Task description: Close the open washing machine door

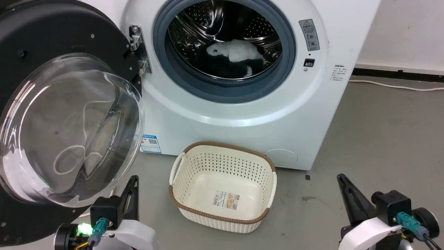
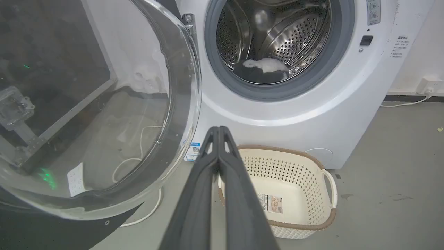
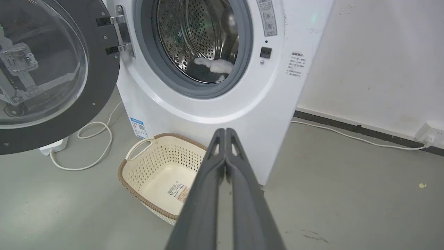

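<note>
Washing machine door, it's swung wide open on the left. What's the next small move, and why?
Probably lift the left gripper up and left toward the free edge of the washing machine door. That gripper is shut, holds nothing and sits just below the door's glass, so it looks nearest for swinging the door toward the drum opening.

The grey concrete floor (image 1: 381, 139), scuffed and stained in spots, runs back to a plain white wall (image 1: 406, 31) with a dark skirting strip (image 1: 399, 74) at its foot. A white cable (image 1: 412, 88) trails beside the skirting towards a wall socket (image 3: 428, 133). Another white cord (image 3: 110, 137) loops from a power strip (image 3: 53, 148) on the floor. The light is soft and even.
</note>
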